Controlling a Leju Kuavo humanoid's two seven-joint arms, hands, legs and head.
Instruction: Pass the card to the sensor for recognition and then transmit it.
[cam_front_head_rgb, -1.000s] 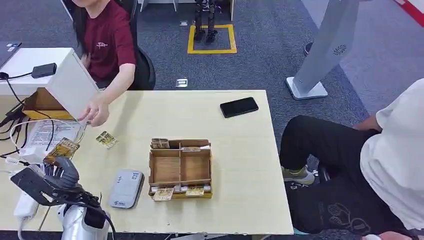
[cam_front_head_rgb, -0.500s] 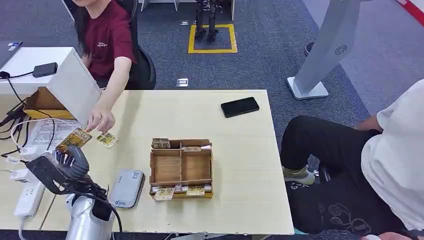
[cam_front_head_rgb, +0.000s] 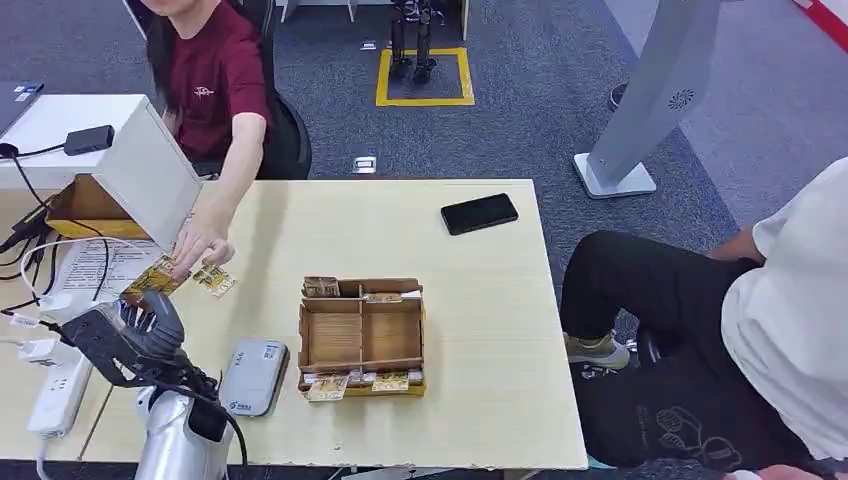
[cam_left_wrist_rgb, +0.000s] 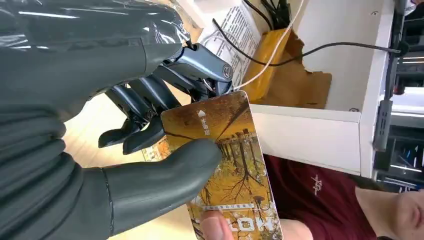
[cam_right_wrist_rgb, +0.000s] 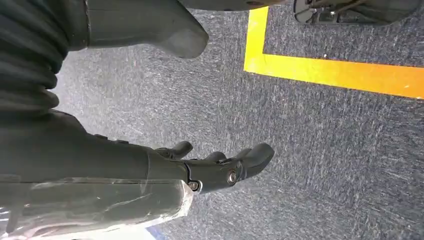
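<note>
Left robot hand (cam_left_wrist_rgb: 125, 150) at seven o'clock on tabletop (cam_front_head_rgb: 480, 300), pinched on golden card (cam_left_wrist_rgb: 225, 165), person's hand (cam_front_head_rgb: 200, 240) touching its far end. Best released only once firmly taken. Right robot hand (cam_right_wrist_rgb: 220, 167) hung empty, loosely apart. Sensor reader (cam_front_head_rgb: 252, 376) nearby; person's grip partly hidden.

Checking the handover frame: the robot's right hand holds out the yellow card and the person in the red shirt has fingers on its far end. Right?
Not quite: the left hand holds the yellow card, as the left wrist view shows. The person's hand does touch its far end.
</note>
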